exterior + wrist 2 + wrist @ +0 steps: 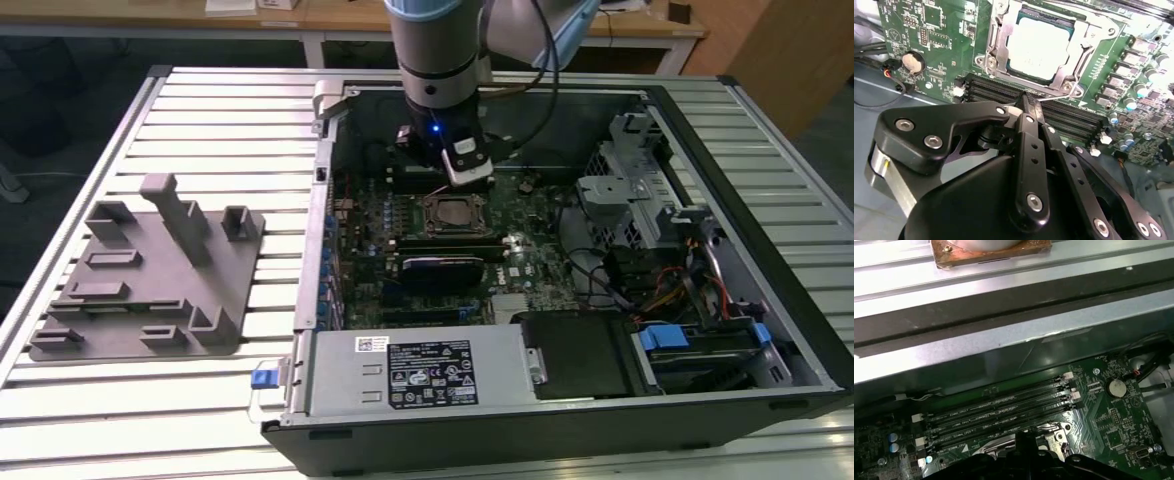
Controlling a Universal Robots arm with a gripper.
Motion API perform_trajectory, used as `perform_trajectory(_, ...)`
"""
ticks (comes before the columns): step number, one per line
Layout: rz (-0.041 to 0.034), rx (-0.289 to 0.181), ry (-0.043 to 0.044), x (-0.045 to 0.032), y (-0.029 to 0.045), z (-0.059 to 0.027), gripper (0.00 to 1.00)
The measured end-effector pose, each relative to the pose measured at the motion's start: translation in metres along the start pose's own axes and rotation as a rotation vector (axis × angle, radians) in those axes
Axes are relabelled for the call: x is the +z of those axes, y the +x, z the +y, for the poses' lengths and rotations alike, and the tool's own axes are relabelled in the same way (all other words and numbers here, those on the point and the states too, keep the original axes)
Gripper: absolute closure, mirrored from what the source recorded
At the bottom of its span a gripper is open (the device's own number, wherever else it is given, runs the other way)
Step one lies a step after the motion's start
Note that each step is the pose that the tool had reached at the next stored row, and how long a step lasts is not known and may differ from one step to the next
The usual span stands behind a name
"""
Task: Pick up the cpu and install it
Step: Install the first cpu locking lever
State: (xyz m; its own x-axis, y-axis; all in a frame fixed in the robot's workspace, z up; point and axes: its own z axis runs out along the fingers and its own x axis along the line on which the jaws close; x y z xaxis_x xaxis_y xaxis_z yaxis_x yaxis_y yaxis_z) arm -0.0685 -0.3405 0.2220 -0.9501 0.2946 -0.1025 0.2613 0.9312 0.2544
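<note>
Cpu (1040,47) seated in the motherboard socket (999,47); gripper (1026,102) just beside the socket, jaws pressed together, pinching nothing

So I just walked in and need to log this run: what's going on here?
A robot arm is working inside an open computer case. Its gripper sits shut just above the memory slots, beside the motherboard socket. The cpu already lies in that socket, inside the metal frame. The grey fixture sits on the table outside the case.
</note>
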Motion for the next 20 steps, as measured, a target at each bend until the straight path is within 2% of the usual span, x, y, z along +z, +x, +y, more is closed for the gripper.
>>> perform_trajectory(14,-0.0038,0.014,0.0013,0.0115,-0.0020,0.0072,0.89)
perform_trajectory(16,-0.0068,0.020,0.0015,0.0129,-0.0021,0.0070,0.89)
perform_trajectory(20,-0.0180,0.030,0.0004,0.0162,-0.0018,0.0062,0.89)
